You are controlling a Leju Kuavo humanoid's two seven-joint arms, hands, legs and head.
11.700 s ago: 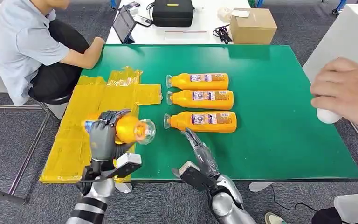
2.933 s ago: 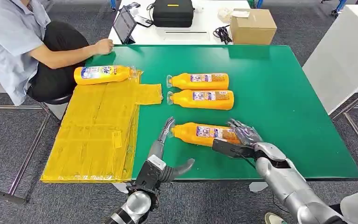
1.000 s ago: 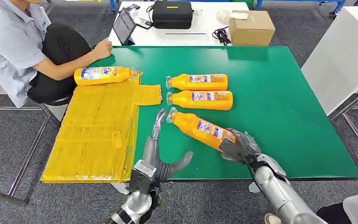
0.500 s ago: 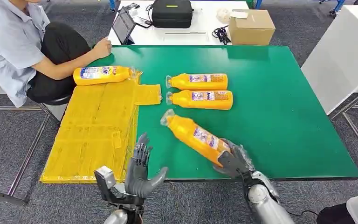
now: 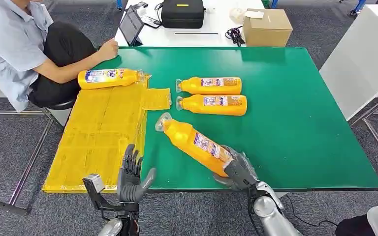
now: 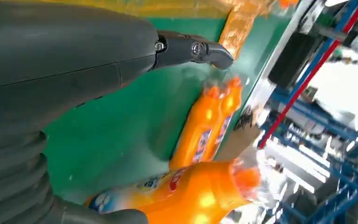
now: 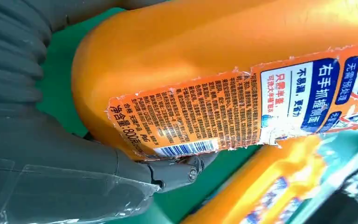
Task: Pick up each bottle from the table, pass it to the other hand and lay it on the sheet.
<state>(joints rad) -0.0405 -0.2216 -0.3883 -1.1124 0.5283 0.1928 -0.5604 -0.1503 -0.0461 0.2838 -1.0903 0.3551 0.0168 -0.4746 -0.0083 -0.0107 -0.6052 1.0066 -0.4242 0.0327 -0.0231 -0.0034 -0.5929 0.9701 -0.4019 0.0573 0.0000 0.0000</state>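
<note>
Right hand [image 5: 238, 169] grips the bottle [image 5: 194, 142] by its base, tilted up over the table [image 5: 295, 123]; the right wrist view shows its label close, fingers mostly hidden. Left hand [image 5: 130, 174] is empty, fingers spread, beside the sheet [image 5: 101, 132]

Held bottle [image 5: 194, 141]: orange, clear cap, blue/white label, tilted w/ cap toward upper left, centre-bottom of frame, base in right hand [image 5: 238, 171]. Two more orange bottles [image 5: 209, 85] and [image 5: 212, 104] lie side by side on green table [image 5: 300, 108], centre frame, caps pointing left. Fourth bottle [image 5: 109, 78] lies on yellow sheet [image 5: 98, 137], upper left, cap pointing right. Sheet wrinkled, covers table's left side.
</note>
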